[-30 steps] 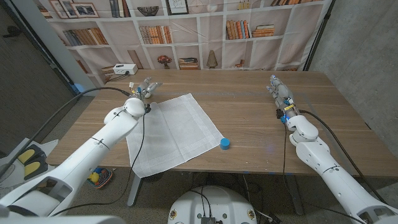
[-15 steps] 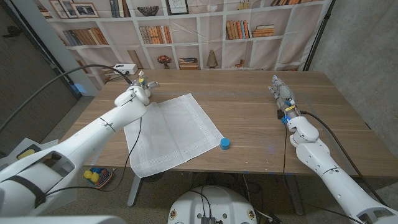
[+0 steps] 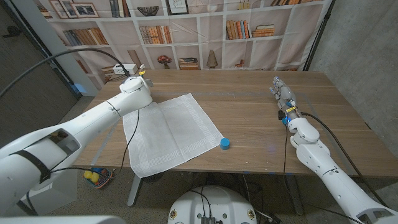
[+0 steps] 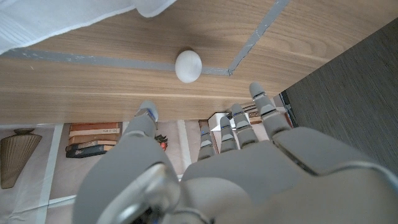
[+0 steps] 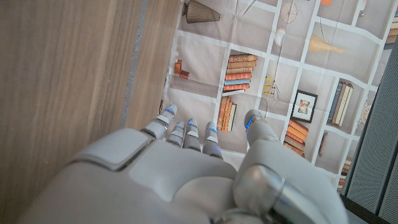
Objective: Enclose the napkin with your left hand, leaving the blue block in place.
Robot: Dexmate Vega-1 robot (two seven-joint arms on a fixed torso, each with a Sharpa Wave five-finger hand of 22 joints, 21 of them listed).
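Nearest, the white napkin (image 3: 169, 132) lies spread flat as one sheet on the tabletop (image 3: 249, 118), turned like a diamond, its near corner drooping over the tabletop's near edge. It looks thin and limp, light enough to slide and bunch under a touch; I judge it will crumple rather than lift stiffly. The soundest place to take it is well inside the cloth, toward its far left part, where fingers can rake folds into the palm.

Just beside the napkin's right corner sits the blue block (image 3: 225, 144), a small round-topped piece close to the near edge. It seems barely clear of the hem, so any gathering should pull cloth leftward and away from it.

Farther back on the left, the left hand (image 3: 136, 85) hovers beyond the napkin's far left edge, holding nothing; the left wrist view shows its fingers (image 4: 264, 107) spread apart and extended.

At the far right, the right hand (image 3: 279, 88) stands well apart from both things, empty, with its fingers straight and close together.
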